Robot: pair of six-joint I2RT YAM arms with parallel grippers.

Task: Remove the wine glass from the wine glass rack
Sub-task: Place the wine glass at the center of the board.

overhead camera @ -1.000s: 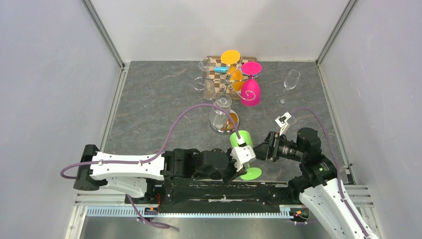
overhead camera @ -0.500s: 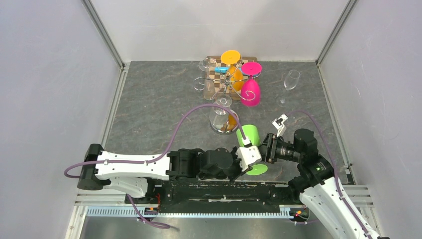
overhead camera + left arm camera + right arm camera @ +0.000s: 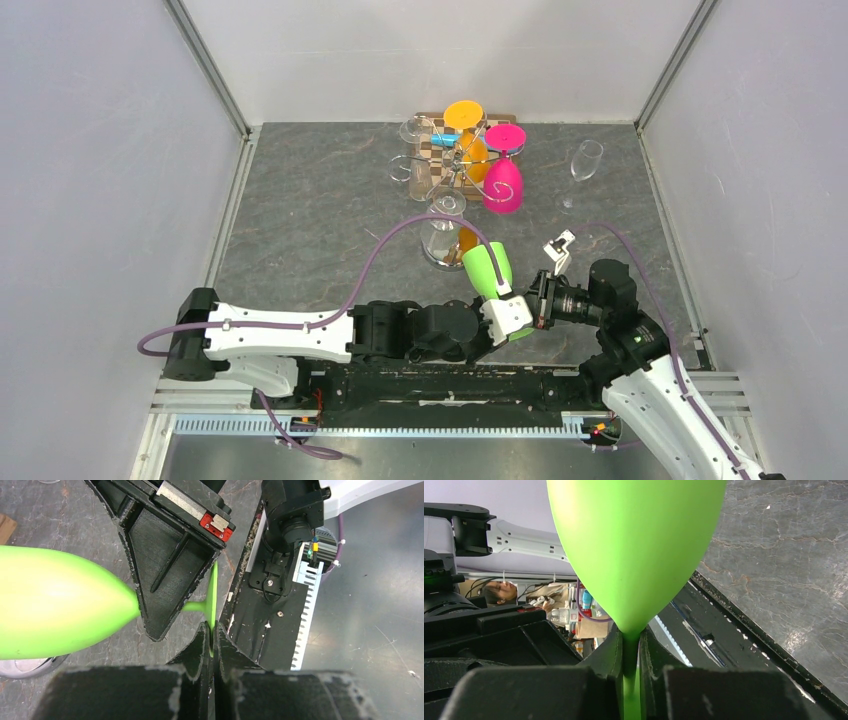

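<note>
From above, we are seeing the green glass (image 3: 487,268) off the rack (image 3: 456,163), held tilted above the tabletop (image 3: 300,200) near the arm bases. Its bowl is pointing toward the rack and its foot toward the near edge. The left end effector (image 3: 513,326) is gripping the foot end. The right end effector (image 3: 529,301) is reaching in from the right at the stem, so both are crowding the same short stretch. The rack is standing farther back, carrying an orange glass (image 3: 463,114), a pink glass (image 3: 503,187) and clear ones. One clear glass (image 3: 443,232) is hanging over the round base, just beside the green bowl. A flute (image 3: 583,162) is standing apart at the right, and a checkered board (image 3: 432,150) is lying behind the rack.

In the left wrist view, we are watching that end effector's fingers (image 3: 197,650) pressing together on the thin edge of the green foot. A black finger of the right end effector is lying across the stem, between bowl and foot. A chrome rim is showing at the lower left, under the bowl.

In the right wrist view, its fingers (image 3: 609,652) are clamping the stem from both sides, just under the bowl. The bowl is filling the upper frame and hiding most of what lies behind. The left arm (image 3: 524,535) is showing at the left.
</note>
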